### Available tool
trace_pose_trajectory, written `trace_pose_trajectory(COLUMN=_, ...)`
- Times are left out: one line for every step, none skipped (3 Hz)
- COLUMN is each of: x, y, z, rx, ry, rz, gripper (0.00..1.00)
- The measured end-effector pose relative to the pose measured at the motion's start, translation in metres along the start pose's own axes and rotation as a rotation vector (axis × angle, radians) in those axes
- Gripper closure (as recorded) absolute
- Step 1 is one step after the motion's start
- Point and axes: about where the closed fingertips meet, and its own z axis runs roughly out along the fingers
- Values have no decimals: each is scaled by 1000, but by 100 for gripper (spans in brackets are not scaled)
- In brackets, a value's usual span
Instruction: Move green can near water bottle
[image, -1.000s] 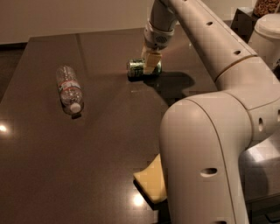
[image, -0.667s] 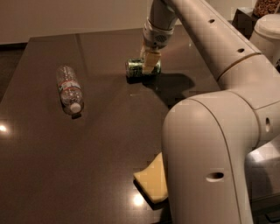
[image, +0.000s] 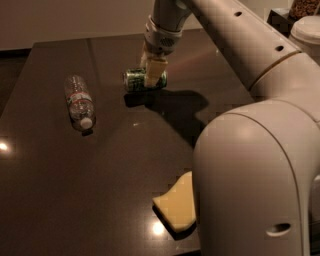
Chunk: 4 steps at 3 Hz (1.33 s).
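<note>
The green can (image: 136, 80) lies on its side between the fingers of my gripper (image: 153, 75), which comes down from above and is shut on it. The can hangs just above the dark table (image: 75, 190), with its shadow under it. The water bottle (image: 79, 102) lies on its side at the left of the table, white cap toward the front. The can is to the right of the bottle and a little farther back, with a gap of about one can length between them.
A yellow sponge (image: 177, 207) lies near the table's front edge, right beside my large white arm base (image: 255, 190). A white round object (image: 306, 31) stands at the far right, off the table.
My gripper has carried the green can to the left, toward the water bottle, and lifted it slightly off the table. The bottle has not moved.
</note>
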Motion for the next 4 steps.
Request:
trace_pose_trajectory(x=-31, y=9, z=10, rx=-27, ry=-12, rz=-46, gripper=100)
trace_pose_trajectory(x=-48, y=16, z=26, rx=-57, ry=-7, rz=-72, gripper=100)
trace_pose_trajectory(x=-54, y=21, z=38, rx=-80, ry=7, rz=-81, gripper=88)
trace_pose_trajectory(x=-53, y=24, z=43, rx=-90, ry=17, rz=-83, gripper=65)
